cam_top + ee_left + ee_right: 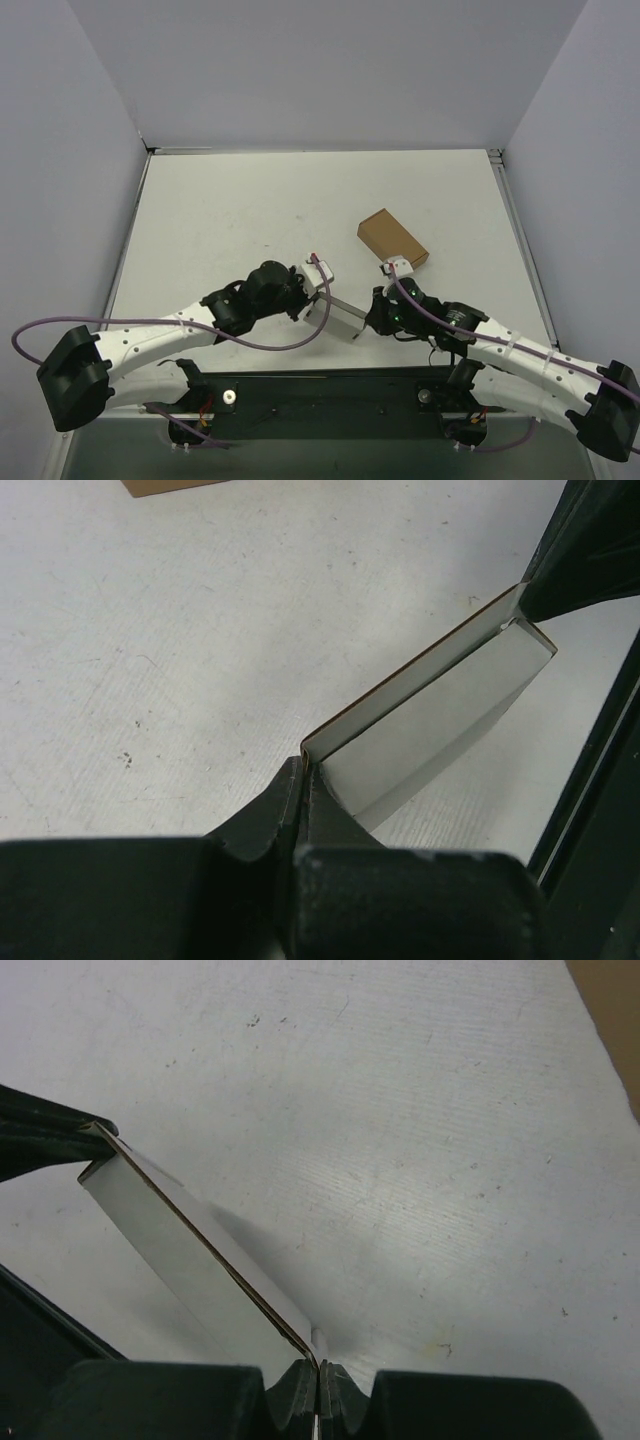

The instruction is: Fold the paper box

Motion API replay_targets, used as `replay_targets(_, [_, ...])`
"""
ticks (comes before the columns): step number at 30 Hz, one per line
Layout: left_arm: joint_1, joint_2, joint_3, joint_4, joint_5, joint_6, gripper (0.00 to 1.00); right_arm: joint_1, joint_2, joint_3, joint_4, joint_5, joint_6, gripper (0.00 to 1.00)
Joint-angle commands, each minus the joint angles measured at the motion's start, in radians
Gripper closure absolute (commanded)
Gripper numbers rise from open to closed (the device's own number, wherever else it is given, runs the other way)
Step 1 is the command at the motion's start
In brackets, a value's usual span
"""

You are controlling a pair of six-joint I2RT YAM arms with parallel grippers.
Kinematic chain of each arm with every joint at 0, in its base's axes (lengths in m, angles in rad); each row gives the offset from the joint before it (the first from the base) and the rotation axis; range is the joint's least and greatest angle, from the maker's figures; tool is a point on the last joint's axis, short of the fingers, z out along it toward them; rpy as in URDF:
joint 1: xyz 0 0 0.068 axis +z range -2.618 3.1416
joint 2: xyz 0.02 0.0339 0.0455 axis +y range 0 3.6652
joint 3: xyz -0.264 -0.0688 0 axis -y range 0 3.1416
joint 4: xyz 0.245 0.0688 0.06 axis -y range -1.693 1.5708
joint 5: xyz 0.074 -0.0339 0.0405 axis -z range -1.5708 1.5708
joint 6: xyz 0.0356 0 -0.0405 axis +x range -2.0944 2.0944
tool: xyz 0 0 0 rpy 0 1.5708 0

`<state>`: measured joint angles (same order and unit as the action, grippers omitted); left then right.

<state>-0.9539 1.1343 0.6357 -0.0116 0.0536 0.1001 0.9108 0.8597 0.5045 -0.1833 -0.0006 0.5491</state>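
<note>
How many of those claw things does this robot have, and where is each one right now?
2. The left gripper is shut on one end of the paper box, and the right gripper is shut on the opposite end, facing it. No others are visible.

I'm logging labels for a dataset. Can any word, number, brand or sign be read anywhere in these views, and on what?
None can be read.
The paper box shows only plain white faces and a brown edge, with no print.
The brown box looks unmarked from above.
The table has only specks and scuffs, no writing.
</note>
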Motion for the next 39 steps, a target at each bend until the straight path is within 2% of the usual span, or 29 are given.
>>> replay_targets(1, [-0.035, -0.021, -0.007, 0.056, -0.179, -0.060, 1.00, 0.008, 0.030, 0.040, 0.028, 0.123, 0.109, 1.00])
replay_targets(8, [-0.088, -0.025, -0.025, 0.076, -0.290, -0.141, 1.00, 0.043, 0.042, 0.038, 0.090, 0.254, 0.189, 1.00])
replay_targets(15, [-0.098, -0.025, -0.027, 0.078, -0.322, -0.163, 1.00, 0.074, 0.045, 0.005, 0.110, 0.335, 0.210, 1.00])
replay_targets(39, [-0.101, -0.002, -0.018, 0.067, -0.313, -0.209, 1.00, 0.210, 0.096, -0.083, 0.160, 0.556, 0.314, 1.00])
